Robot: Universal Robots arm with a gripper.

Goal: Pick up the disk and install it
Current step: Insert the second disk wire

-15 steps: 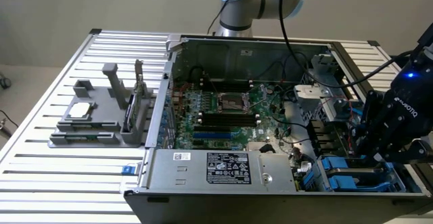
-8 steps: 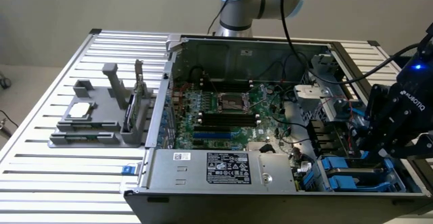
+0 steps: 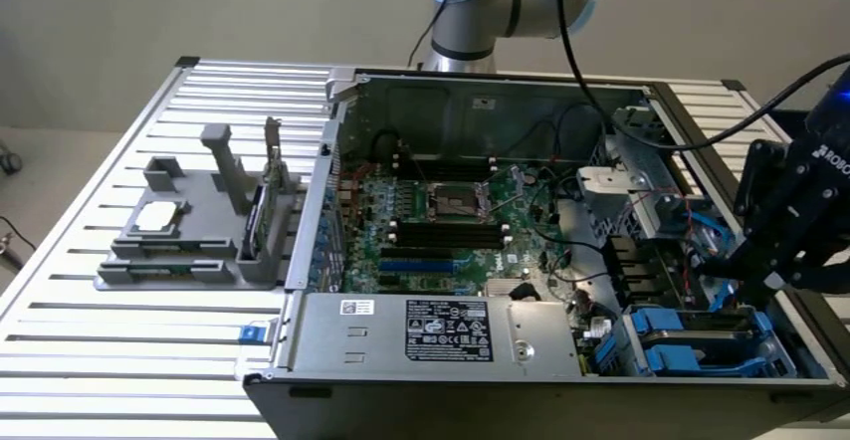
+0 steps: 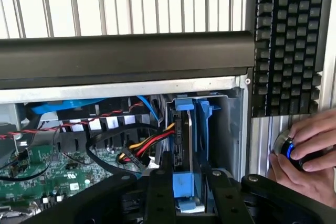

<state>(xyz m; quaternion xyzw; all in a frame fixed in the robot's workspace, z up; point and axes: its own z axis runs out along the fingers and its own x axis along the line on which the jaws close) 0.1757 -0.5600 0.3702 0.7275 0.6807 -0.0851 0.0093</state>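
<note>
The disk (image 4: 185,135) stands on edge in a drive bay at the case's side wall, its grey metal body framed by the blue carrier. In the wrist view my gripper (image 4: 189,199) straddles the carrier's near end, one black finger (image 4: 159,192) on each side. The jaws look open, with a narrow gap showing on one side of the carrier. In the exterior view the gripper (image 3: 763,273) hangs low over the drive bays at the exterior view's right end of the open computer case (image 3: 318,261).
A person's hand (image 4: 304,156) presses a blue-lit button beside the case, next to a black keyboard (image 4: 289,40). Red, yellow and black cables (image 4: 144,145) run close to the bay. More blue carriers (image 3: 691,348) sit in the lower bay. A grey fixture (image 3: 199,231) stands on the slatted table.
</note>
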